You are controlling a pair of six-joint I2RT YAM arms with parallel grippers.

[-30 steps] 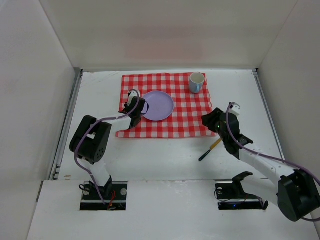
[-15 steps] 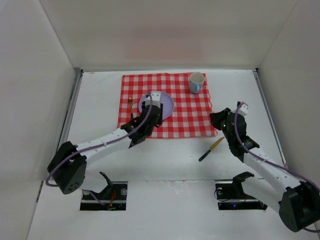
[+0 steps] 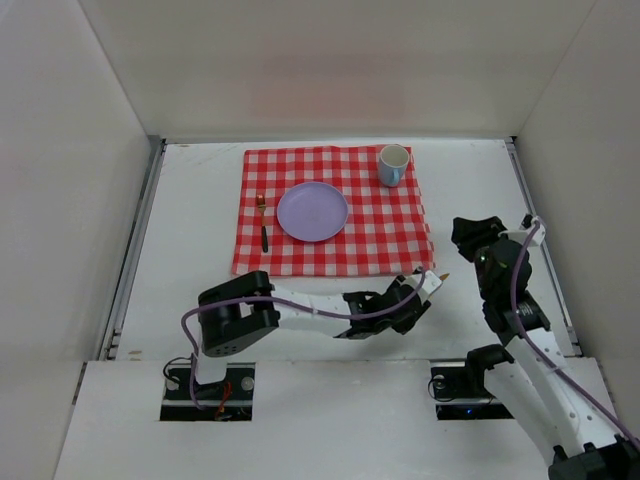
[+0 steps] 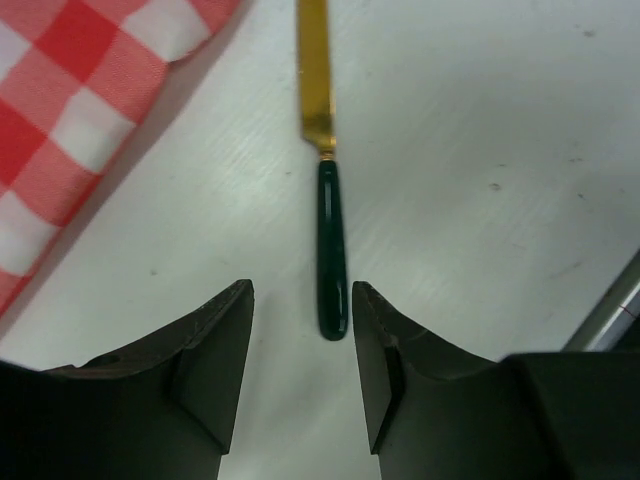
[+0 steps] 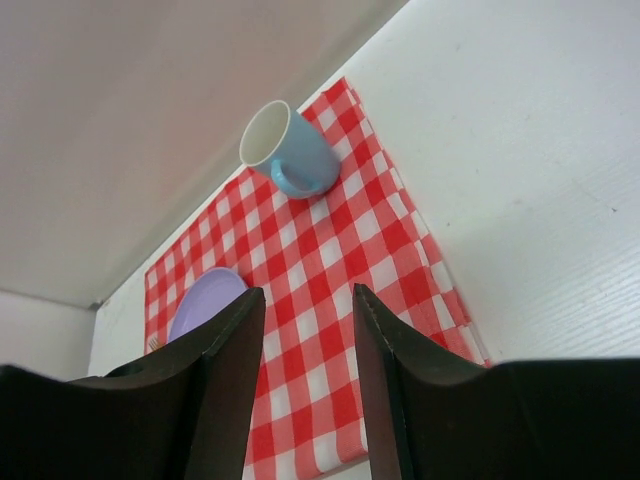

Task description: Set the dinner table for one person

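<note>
We see the dinner table (image 3: pixel 190 200) as a large, flat, matte white rectangle. It lies level and spreads from near to far and from left to right across the scene. Up close, its paint shows faint specks and fine scratches.

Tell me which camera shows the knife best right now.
The left wrist view: the knife lies close up on the dinner table, gold blade and dark green handle sharp, handle end between the open jaws. Top external shows only its gold tip beyond the left gripper. Right wrist misses it.
</note>
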